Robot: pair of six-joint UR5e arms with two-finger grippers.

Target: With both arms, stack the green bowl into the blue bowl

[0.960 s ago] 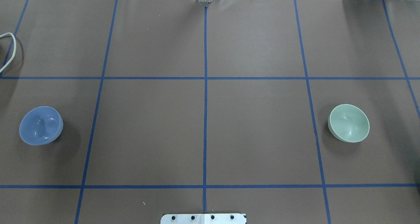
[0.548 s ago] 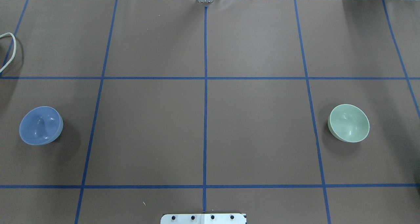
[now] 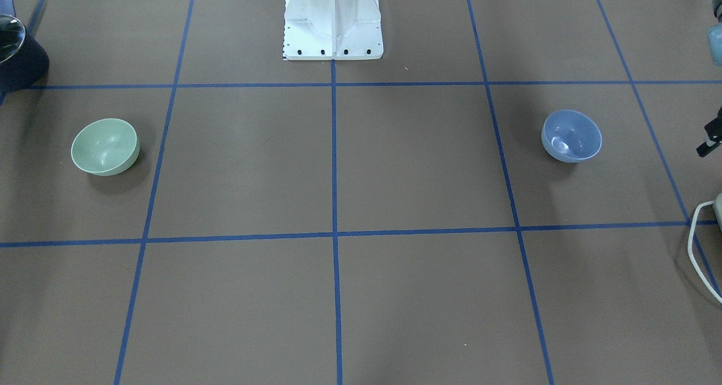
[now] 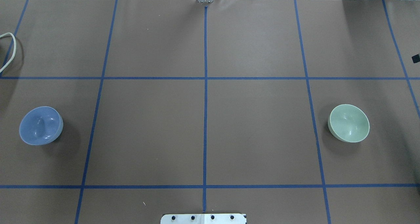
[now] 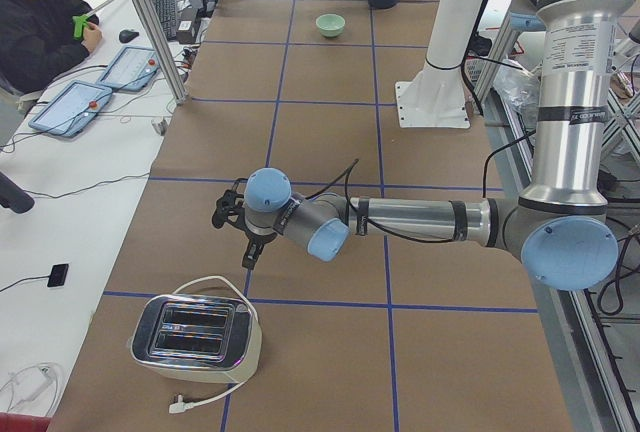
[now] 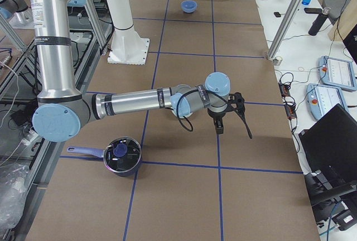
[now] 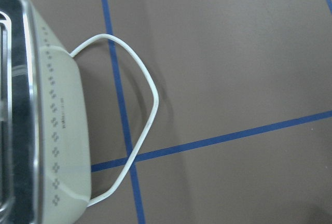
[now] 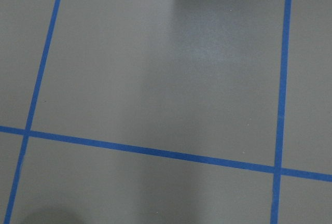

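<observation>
No wording can be read with certainty. The toaster (image 7: 57, 130) carries a short line of grey print on its cream side, too small to make out. Dark lettering runs up the upright tubes of the left arm (image 5: 572, 102) and the right arm (image 6: 53, 57), too blurred to read.

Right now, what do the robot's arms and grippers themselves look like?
The left arm and right arm are silver-grey tubes with round light-blue joint caps and small dark lettering on their upright links. A black cable loops at each wrist. The left gripper and right gripper are black, two-fingered.
</observation>
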